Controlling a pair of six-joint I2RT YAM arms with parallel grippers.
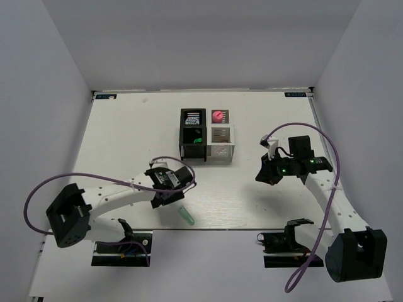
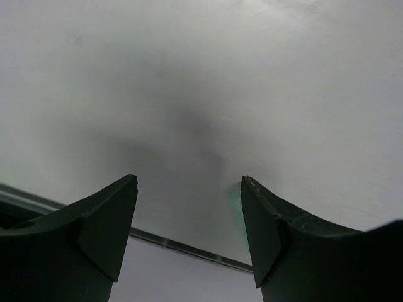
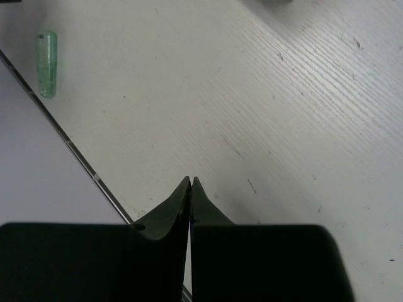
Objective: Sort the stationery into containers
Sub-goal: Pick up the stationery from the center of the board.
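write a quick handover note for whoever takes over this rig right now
Left gripper: open, empty, low over the table near its front edge.
Right gripper: shut, empty, over bare table on the right.
Containers: black container and white container stand side by side mid-table.
Done: a pink item sits in the white container's rear part and a green item sits in the black one.
Left: one green capsule-shaped piece lies loose by the front edge, beside the left gripper. It probably goes next.

Robotics lab cell: white table (image 1: 126,138), plain white enclosure walls (image 1: 201,44), cabled robot arms (image 1: 113,196).
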